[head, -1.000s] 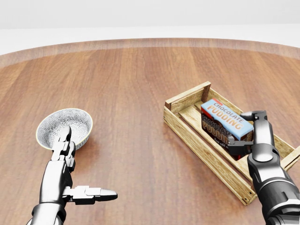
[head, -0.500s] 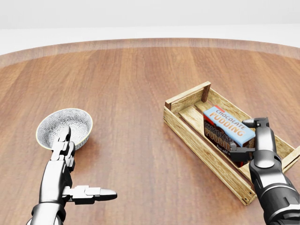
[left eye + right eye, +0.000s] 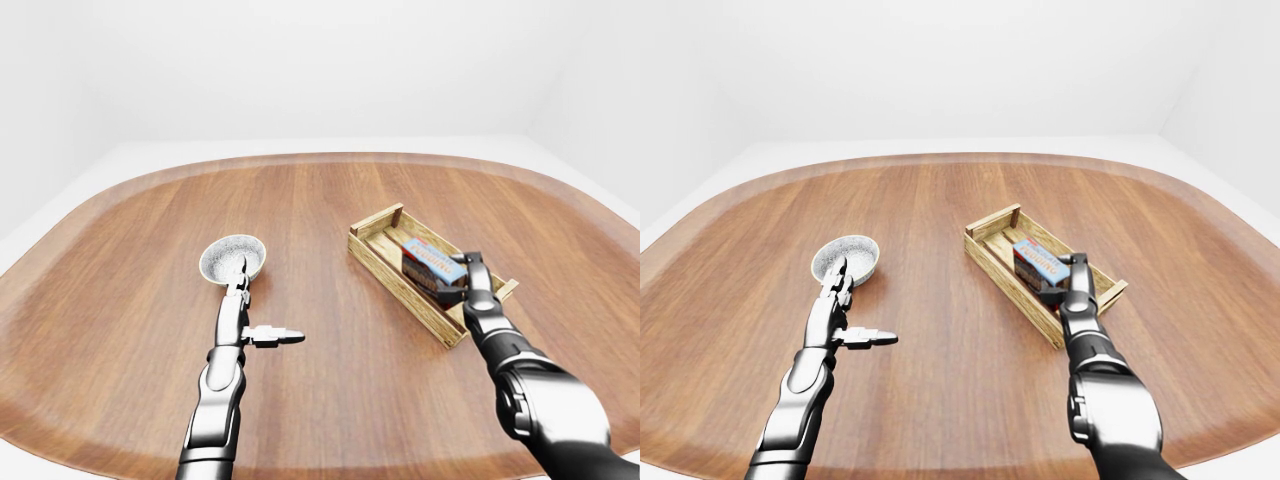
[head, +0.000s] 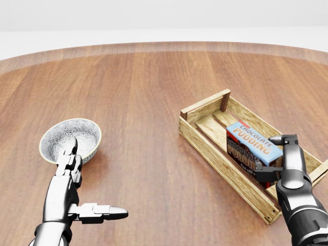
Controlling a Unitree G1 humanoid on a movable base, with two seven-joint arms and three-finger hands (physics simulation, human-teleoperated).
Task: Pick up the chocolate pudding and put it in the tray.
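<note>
The chocolate pudding box [image 4: 252, 143], blue on top with dark sides, lies slanted inside the wooden tray [image 4: 221, 165] at the right of the head view. My right hand [image 4: 272, 156] holds the box's right end, one finger over the top and the thumb under its lower side. At the lower left my left hand [image 4: 95, 177] hangs open above the table, fingers pointing up the view, thumb out to the right, holding nothing.
A patterned grey bowl [image 4: 61, 135] sits on the round wooden table [image 4: 154, 87] just above my left hand's fingertips. The table's curved edge runs along the top of the head view, with white floor beyond.
My right hand has moved down and right with the pudding box, lowering it deeper into the tray. The left arm and the bowl have not moved.
</note>
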